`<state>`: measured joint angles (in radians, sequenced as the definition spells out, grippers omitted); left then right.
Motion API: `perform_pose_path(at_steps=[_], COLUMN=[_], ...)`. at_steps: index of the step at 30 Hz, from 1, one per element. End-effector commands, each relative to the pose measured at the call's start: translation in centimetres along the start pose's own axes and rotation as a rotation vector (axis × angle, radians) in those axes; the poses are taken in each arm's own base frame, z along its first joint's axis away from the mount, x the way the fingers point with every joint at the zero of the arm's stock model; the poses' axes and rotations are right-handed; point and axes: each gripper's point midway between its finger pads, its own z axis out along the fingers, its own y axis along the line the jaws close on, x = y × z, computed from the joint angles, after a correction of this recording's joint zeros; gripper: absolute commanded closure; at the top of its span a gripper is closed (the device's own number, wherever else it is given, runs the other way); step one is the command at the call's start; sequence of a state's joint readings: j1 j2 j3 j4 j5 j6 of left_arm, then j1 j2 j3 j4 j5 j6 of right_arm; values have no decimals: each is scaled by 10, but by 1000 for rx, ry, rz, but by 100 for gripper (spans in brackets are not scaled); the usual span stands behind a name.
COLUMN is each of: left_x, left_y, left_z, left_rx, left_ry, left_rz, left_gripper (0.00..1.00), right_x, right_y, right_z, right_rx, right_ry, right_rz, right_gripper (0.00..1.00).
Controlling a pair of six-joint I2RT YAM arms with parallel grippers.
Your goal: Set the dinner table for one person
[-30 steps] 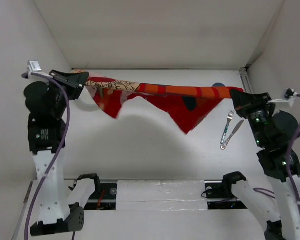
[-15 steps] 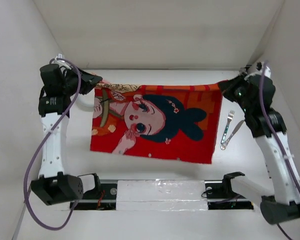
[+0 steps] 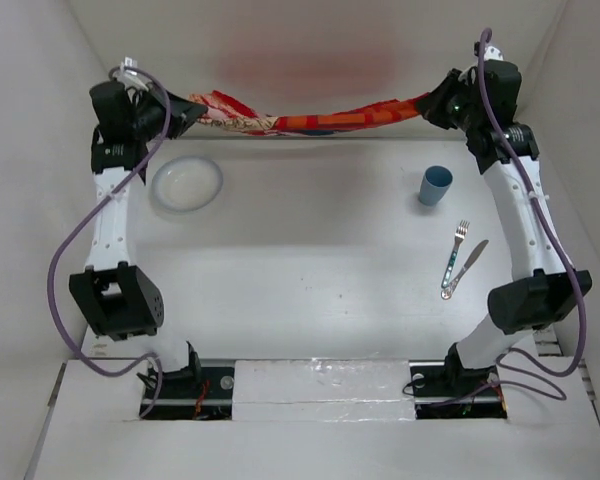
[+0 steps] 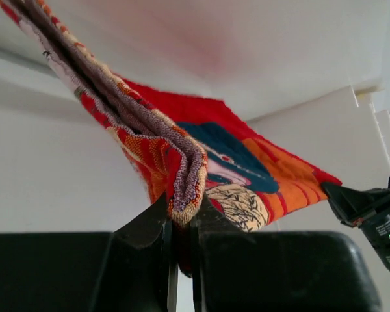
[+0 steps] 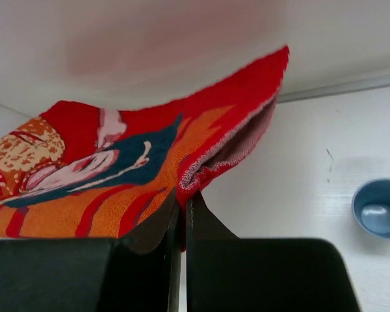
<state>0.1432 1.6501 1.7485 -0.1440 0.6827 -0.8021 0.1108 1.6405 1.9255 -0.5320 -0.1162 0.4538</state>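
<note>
The left tool (image 4: 182,224) and the right tool (image 5: 182,205) are each clenching a corner of the red cartoon-face printed cloth (image 3: 310,122), stretching it above the far edge of the large matte white table (image 3: 310,270) spreading below, and lowering evenly with matched tension seems wisest.

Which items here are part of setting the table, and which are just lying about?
Job: dinner table; red cloth, gripped by left tool and right tool; white bowl, blue cup, fork, knife.
Lying about: nothing unrelated visible.
</note>
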Motion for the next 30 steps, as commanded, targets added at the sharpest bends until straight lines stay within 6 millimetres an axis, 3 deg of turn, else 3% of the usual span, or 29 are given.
perform_pose_path(at_steps=[1,2,3,5,6,8,9,10,11,12,13,15,16,17,18,19,22,23,25,26,27,29,30], left_x=[11,21,54,78,106,135,157,168,201,210,209,208,191,174,172,165,164,180,179,182,172,166,177], left_y=[-31,-30,16,31,63,89,102,115,140,146,145,155,134,125,117,92,70,82,85,104,100,112,122], left_z=[-30,-40,-34,-42,-42,-49,-60,-69,-88,-103,-126,-165,-186,-199,-205,-202,-170,-145,-122,-104,-95,-71,-64], left_rx=[139,153,85,79,19,-56,-102,-168,-306,-351,-377,-518,-489,-499,-471,-363,-217,-208,-193,-237,-236,-268,-288], left_ry=[-104,-115,-72,-74,-42,-3,24,28,115,117,38,-53,-174,-269,-296,-318,-226,-89,-15,40,39,70,108], left_rz=[105,106,34,19,-17,-19,-35,-64,-141,-130,-82,-59,-9,19,32,38,18,-25,-58,-89,-89,-107,-123], left_gripper=[100,100,100,100,100,98,87,66,60,51,1,1,1,1,1,1,1,1,1,1,1,1,1], right_x=[8,44,55,87,119,143,163,173,181,188,186,176,169,172,166,173,187,199,204,226,215,222,223], right_y=[-6,-24,-28,-41,-49,-60,-63,-58,-54,-41,-31,-32,-24,-29,-26,-27,-27,-31,-42,-50,-43,-52,-54], right_z=[-9,-11,-12,-19,-33,-50,-73,-87,-105,-123,-155,-183,-202,-204,-207,-193,-156,-128,-99,-74,-60,-23,-8], right_rx=[-28,4,2,4,11,24,18,-8,-35,-78,-139,-132,-172,-151,-159,-145,-126,-82,16,73,86,176,197], right_ry=[-7,59,52,74,104,108,117,127,150,150,77,-16,-62,-56,-69,-28,72,152,192,269,260,320,328], right_rz=[-45,-22,4,31,55,75,72,68,71,56,58,70,63,65,64,65,53,42,6,-9,-29,-58,-62], right_gripper=[100,100,100,92,92,92,90,63,39,23,1,1,1,1,1,1,1,1,1,1,1,1,1])
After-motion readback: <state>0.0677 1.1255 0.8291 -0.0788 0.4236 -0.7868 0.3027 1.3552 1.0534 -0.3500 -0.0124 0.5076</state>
